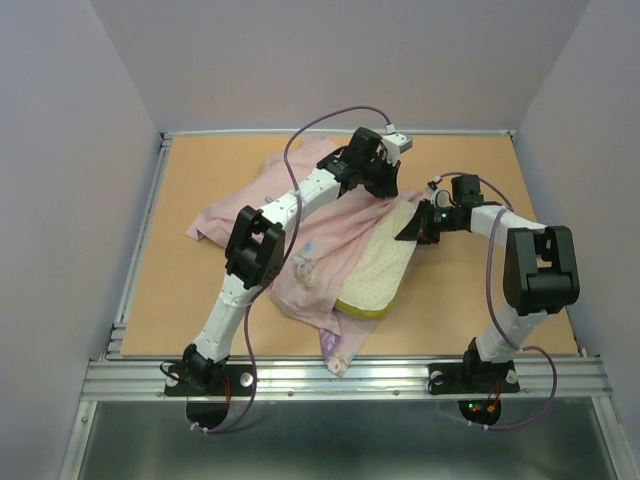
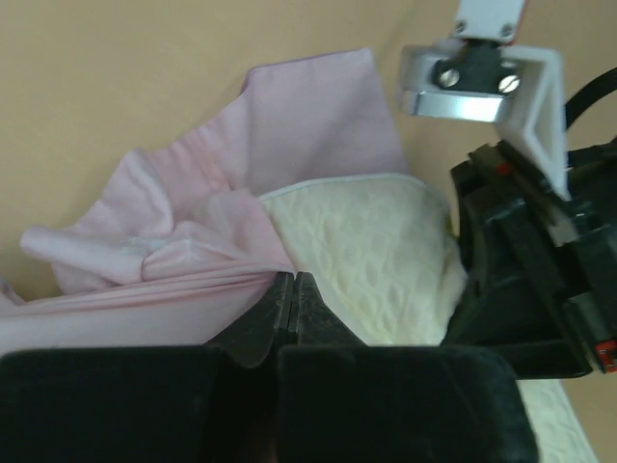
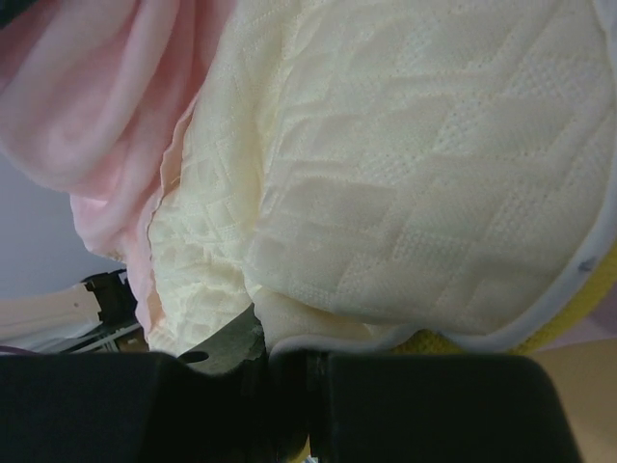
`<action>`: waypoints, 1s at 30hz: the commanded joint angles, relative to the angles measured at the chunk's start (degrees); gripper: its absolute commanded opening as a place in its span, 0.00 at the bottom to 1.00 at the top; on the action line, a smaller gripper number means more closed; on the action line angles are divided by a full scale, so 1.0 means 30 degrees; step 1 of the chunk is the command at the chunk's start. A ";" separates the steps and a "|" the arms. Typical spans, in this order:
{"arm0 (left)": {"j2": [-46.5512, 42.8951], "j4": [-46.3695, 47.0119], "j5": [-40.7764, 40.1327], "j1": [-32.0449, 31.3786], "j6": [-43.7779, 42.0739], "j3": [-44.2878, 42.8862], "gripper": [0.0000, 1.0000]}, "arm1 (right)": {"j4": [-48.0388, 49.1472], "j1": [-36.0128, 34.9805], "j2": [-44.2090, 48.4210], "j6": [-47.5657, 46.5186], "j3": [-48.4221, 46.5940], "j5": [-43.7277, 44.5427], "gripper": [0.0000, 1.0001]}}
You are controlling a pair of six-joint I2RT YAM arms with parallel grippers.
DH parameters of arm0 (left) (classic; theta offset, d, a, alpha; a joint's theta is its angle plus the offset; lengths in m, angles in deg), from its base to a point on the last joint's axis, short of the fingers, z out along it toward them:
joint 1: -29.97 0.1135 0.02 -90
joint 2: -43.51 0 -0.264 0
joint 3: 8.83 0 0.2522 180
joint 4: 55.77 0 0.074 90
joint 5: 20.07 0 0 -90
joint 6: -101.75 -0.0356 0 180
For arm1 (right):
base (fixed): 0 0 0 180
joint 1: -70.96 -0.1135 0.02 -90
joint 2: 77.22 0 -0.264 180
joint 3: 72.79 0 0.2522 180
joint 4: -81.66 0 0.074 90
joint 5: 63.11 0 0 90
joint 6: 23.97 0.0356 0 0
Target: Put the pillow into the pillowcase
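Observation:
The cream quilted pillow [image 1: 385, 260] lies mid-table with its yellow band [image 1: 365, 308] toward me. The pale pink pillowcase [image 1: 300, 240] covers its left part and spreads out to the far left. My left gripper [image 1: 388, 185] sits at the pillow's far end. In the left wrist view its jaws [image 2: 293, 285] are shut on the pillowcase's edge [image 2: 222, 280], right beside the bare pillow [image 2: 366, 260]. My right gripper [image 1: 412, 228] is at the pillow's right far corner. In its own view it [image 3: 265, 338] is shut on the pillow's piped edge [image 3: 415, 193], with the pillowcase [image 3: 106, 96] at left.
The wooden tabletop [image 1: 200, 180] is boxed in by grey walls on three sides. A metal rail [image 1: 340, 375] carries both arm bases at the near edge. The right arm's wrist [image 2: 521, 270] crowds close to my left gripper. Purple cables loop over both arms.

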 commanded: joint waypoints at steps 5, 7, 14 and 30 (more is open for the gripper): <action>-0.2079 0.1964 0.2385 0.0135 0.1721 0.1996 0.01 | 0.1180 -0.0432 0.0603 0.0084 -0.0415 -0.0346 0.01; -0.2137 0.0714 0.2212 0.0749 0.0641 0.0978 0.21 | 0.1180 -0.0403 0.0663 0.0114 -0.0414 -0.0200 0.01; -0.5796 -0.3216 -0.0367 0.3237 -0.3846 0.2695 0.62 | 0.1238 -0.0374 0.0400 0.0669 -0.0941 0.0591 0.01; -1.4473 -0.4339 -0.2798 0.8370 -0.5636 1.7548 0.65 | -0.5352 -0.0373 0.2861 -0.2258 0.0725 0.0828 0.88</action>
